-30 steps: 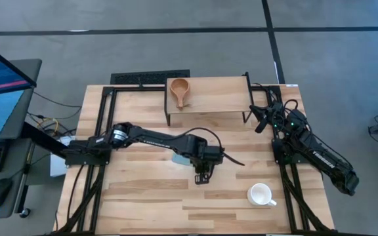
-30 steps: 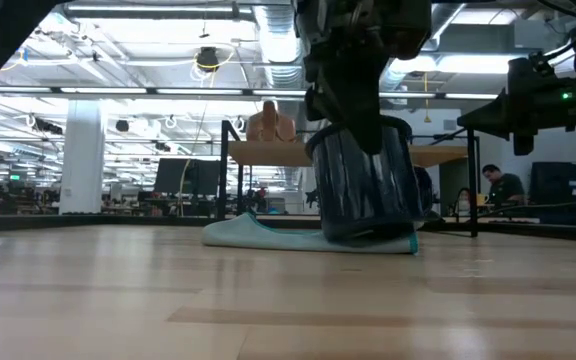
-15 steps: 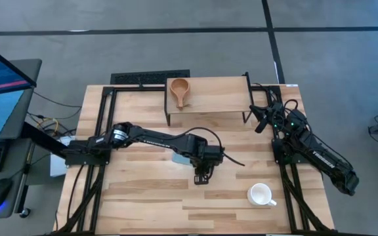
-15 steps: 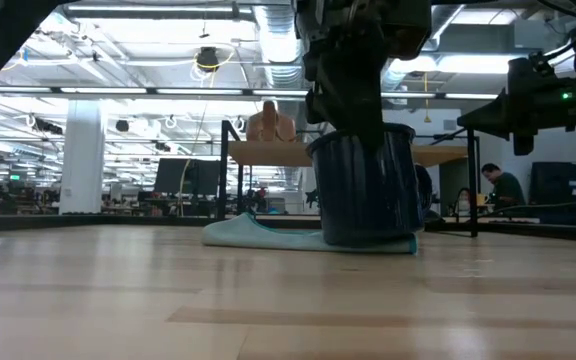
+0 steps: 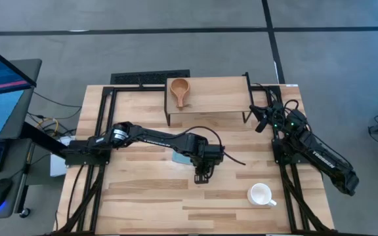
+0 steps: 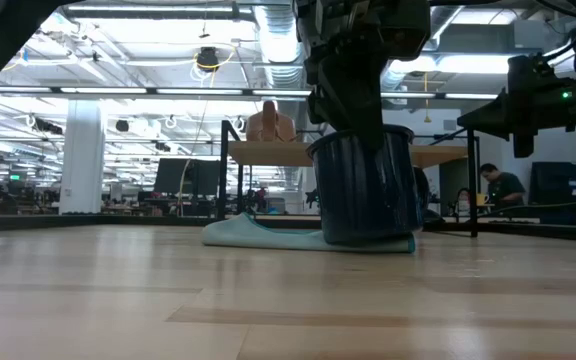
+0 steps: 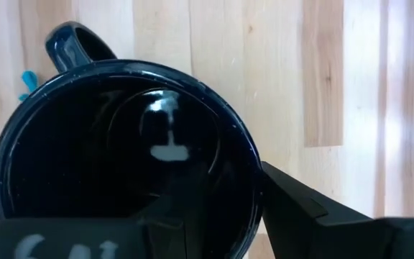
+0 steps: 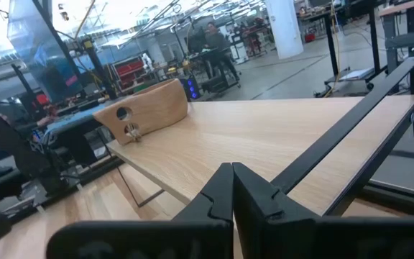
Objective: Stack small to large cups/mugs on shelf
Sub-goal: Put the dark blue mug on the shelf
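The left gripper (image 5: 203,172) is part open at the navy mug's rim, in front of the shelf (image 5: 212,95) at 12 o'clock, while the right gripper (image 8: 233,188) waits pressed together.

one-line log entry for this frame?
left gripper: part open at navy mug rim, over cloth | right gripper: shut, idle | wooden cup: on shelf

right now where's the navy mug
In the high view the navy mug is mid-table, under the left claw, in front of the shelf. In the low view it stands upright on the blue cloth, one finger inside its rim.
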Available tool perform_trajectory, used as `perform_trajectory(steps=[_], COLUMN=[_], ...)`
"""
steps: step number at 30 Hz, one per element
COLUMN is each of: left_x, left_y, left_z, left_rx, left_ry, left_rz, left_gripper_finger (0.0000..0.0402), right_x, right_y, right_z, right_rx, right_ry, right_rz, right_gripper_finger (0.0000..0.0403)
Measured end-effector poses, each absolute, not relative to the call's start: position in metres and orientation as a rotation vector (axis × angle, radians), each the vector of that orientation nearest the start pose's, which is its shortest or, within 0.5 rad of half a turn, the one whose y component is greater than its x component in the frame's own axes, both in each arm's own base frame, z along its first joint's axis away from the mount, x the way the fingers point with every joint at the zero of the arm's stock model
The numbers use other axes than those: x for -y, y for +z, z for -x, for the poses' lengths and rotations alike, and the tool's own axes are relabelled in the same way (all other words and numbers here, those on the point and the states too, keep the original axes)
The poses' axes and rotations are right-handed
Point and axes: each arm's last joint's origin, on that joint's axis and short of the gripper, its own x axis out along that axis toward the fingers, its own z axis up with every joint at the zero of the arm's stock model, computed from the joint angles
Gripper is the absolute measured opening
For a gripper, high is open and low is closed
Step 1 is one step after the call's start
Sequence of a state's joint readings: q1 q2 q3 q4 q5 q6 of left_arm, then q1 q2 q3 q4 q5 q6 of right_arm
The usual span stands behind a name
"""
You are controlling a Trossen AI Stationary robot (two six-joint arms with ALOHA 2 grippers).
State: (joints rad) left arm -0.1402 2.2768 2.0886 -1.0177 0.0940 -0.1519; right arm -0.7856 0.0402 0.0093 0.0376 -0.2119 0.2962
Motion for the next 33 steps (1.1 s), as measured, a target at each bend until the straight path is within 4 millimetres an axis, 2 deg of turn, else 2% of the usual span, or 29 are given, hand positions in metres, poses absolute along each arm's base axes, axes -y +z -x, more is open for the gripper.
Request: perform_trajectory(steps=[22, 28, 33], left_x=[0.0693, 0.0693, 0.0689], left_y=[0.2289, 0.2290, 0.2290], left_z=[-0.4771, -0.4773, -0.4774], left_rx=[-1.167, -1.164, -1.164], left_ry=[-0.119, -0.127, -0.114], left_rz=[0.069, 0.056, 0.061], left_gripper_finger=[0.0108, 0.0108, 0.0108], right_x=[0.0657, 0.0649, 0.0642], right_y=[0.1671, 0.1675, 0.1679], right_z=[-0.0743, -0.0748, -0.0752], right_rx=[0.091, 0.122, 0.118], right_ry=[-0.568, -0.532, -0.503], right_rz=[-0.288, -0.402, -0.398], right_gripper_finger=[0.0026, 0.0026, 0.0026])
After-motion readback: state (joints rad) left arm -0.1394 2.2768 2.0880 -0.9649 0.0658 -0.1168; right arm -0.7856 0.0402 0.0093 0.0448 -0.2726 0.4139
